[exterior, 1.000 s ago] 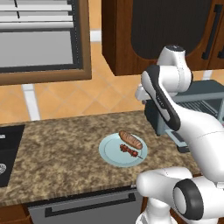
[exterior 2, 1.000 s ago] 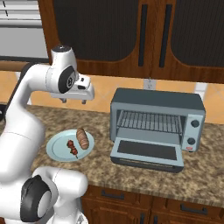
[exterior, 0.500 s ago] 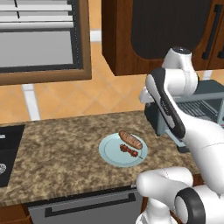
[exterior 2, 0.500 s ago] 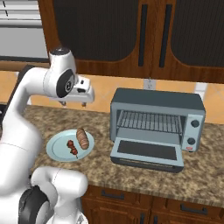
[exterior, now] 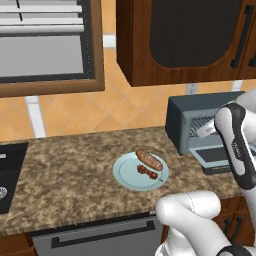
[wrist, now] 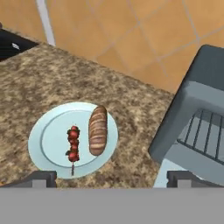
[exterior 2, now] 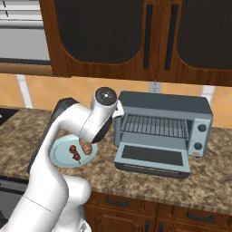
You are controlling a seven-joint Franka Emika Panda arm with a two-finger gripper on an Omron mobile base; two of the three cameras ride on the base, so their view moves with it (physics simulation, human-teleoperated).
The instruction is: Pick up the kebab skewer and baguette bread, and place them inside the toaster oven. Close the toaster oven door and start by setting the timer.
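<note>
From the left base view I see the kebab skewer (exterior: 149,173) and the baguette bread (exterior: 149,159) lying side by side on the pale blue plate (exterior: 125,176), which sits on the bench (exterior: 70,175) just left of the toaster oven (exterior: 176,120); both run on the same slant, from upper left to lower right. In the right base view the plate (exterior 2: 59,154) is partly behind my arm, with the skewer (exterior 2: 74,153) showing and only the baguette's upper end covered, while the toaster oven door (exterior 2: 153,158) hangs open and flat toward me. The hand view matters most: the gripper (wrist: 111,178) is spread wide, empty, well above the bench, and the skewer (wrist: 72,148) lies below and to the left of its midline, its long axis pointing almost straight away from the fingertips (wrist: 41,177), the bread (wrist: 98,130) just beside it on the oven side. I think the two are apart, though the gap is slim.
</note>
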